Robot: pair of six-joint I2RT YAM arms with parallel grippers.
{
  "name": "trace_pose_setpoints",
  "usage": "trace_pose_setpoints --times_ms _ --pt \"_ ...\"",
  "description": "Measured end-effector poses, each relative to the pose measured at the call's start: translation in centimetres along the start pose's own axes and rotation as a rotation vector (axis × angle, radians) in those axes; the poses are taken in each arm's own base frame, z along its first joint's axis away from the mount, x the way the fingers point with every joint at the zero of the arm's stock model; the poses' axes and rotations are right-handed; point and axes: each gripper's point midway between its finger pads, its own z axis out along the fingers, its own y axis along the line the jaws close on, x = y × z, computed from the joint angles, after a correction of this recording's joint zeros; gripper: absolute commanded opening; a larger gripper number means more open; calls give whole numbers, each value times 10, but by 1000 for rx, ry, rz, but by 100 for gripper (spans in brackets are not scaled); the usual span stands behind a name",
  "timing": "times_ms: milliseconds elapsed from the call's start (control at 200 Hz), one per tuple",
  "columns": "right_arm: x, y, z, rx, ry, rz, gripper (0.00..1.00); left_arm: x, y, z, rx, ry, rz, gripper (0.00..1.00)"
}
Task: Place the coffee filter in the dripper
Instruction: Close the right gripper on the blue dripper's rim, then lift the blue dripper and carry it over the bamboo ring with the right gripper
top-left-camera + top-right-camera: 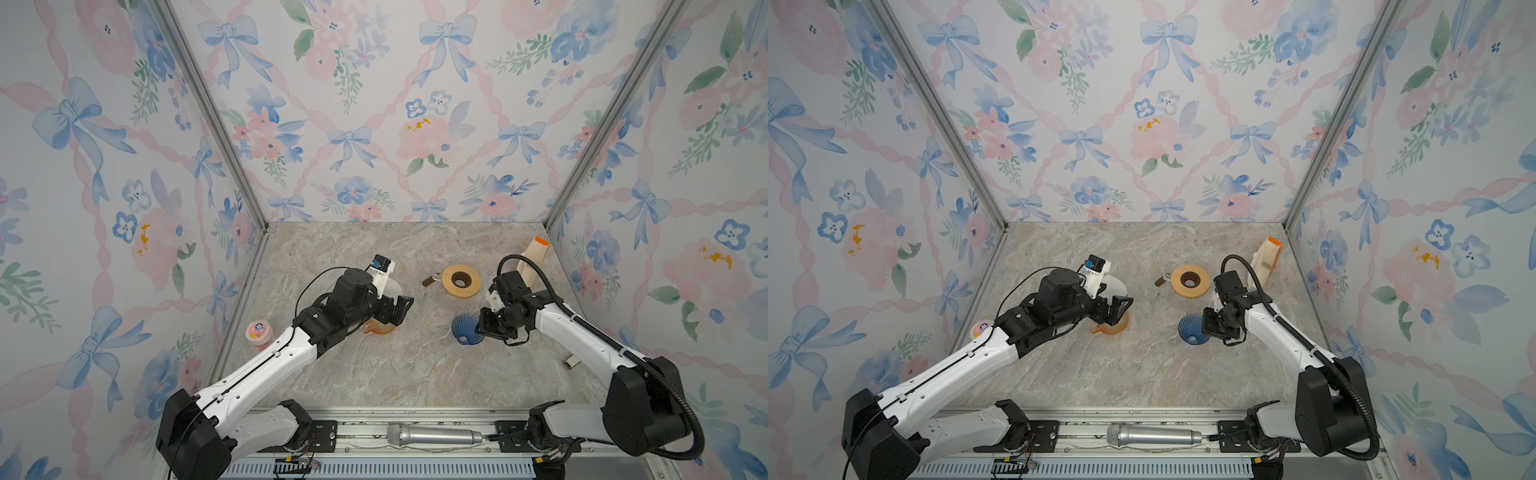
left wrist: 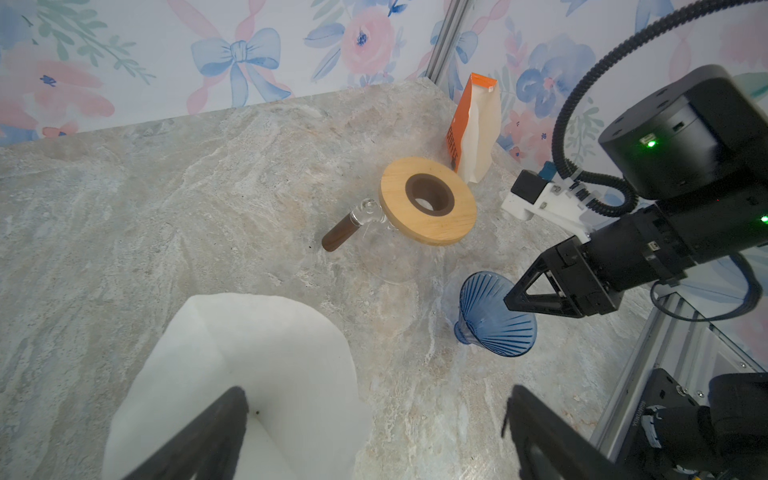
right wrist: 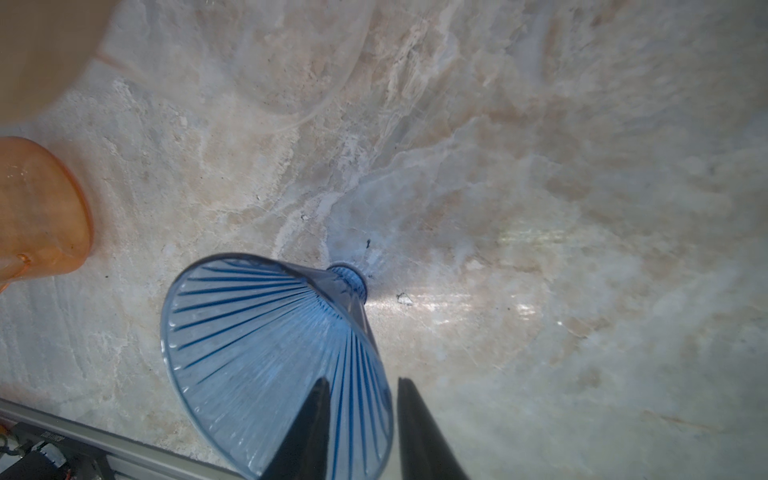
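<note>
The right fingers (image 3: 305, 419) straddle the wall of the blue ribbed dripper (image 3: 257, 353). One sits inside the wide mouth and its partner just outside the rim, with only a narrow gap between them. Whether they actually pinch the wall I cannot tell. The dripper is tipped over, its narrow neck down at the marble-patterned desk (image 1: 374, 374) and its mouth turned toward that arm's wrist. In both top views it lies right of the middle.

The left fingers (image 2: 208, 436) stand wide apart, clamped on nothing. One of them overlaps the white paper coffee filter (image 2: 266, 345) in the left wrist view, but I cannot make out whether it touches. The filter is an opened cone on the left half of the desk, well apart from the dripper. It sits by an orange translucent vessel (image 3: 41, 208) that shows under the left fingers in both top views. I cannot tell whether the filter rests on that vessel or merely beside it.

Farther back, beyond the dripper, stands a glass carafe with a wooden collar (image 2: 419, 230) and a dark handle pointing left. A coffee bag with an orange top (image 2: 478, 133) stands upright near the back right corner. A small pink tub (image 1: 258, 331) sits at the desk's left edge beside the left arm. A silver microphone (image 1: 434, 435) lies along the rail between the two arm bases.
</note>
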Motion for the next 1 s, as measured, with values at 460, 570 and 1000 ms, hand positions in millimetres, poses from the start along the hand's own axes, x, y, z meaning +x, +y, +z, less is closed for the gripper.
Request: trace_pose_setpoints --times_ms 460,570,1000 --pt "-2 0 11 0 4 2 21 3 1 6 -2 13 -1 98" --pt "-3 0 13 -1 1 1 17 2 1 7 -3 15 -1 98" --pt "-2 3 10 -18 -2 -16 0 -4 -3 7 6 3 -4 98"
